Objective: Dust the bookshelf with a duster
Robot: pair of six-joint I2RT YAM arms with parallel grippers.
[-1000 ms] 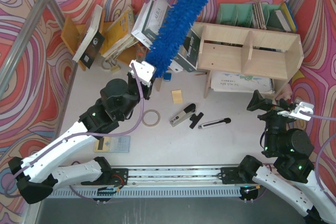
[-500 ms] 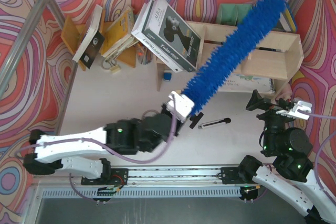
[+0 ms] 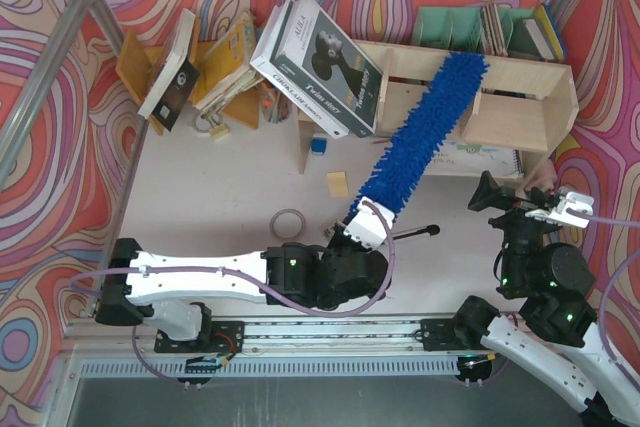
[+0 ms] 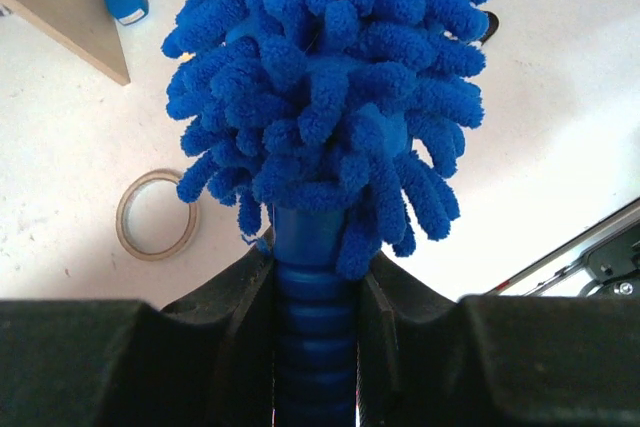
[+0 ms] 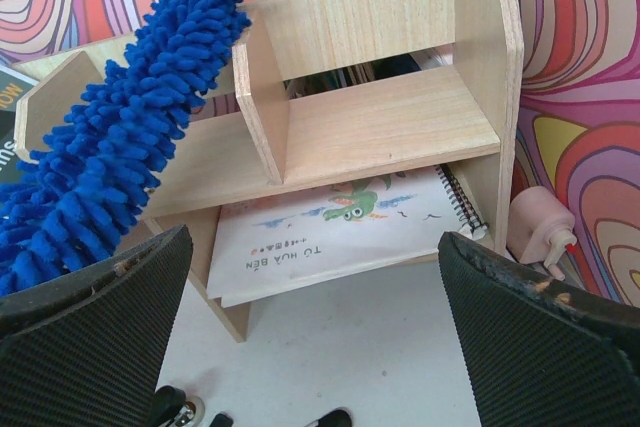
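Blue duster (image 3: 425, 132), clamped in the left end effector (image 4: 315, 292), is slanted onto the bookshelf (image 3: 520, 77) at the surface's far right. The right end effector (image 5: 315, 347) is held wide. Dusting is judged begun, and a sweep along the boards is needed.

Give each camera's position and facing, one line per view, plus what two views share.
Top external: above, behind the arms, looking down at the table; both arms show.
Left wrist: on the left arm, looking past the left hand at the duster it grips.
Right wrist: on the right arm, facing the bookshelf; open right hand frames it.
Shared: top and right wrist show duster and bookshelf.
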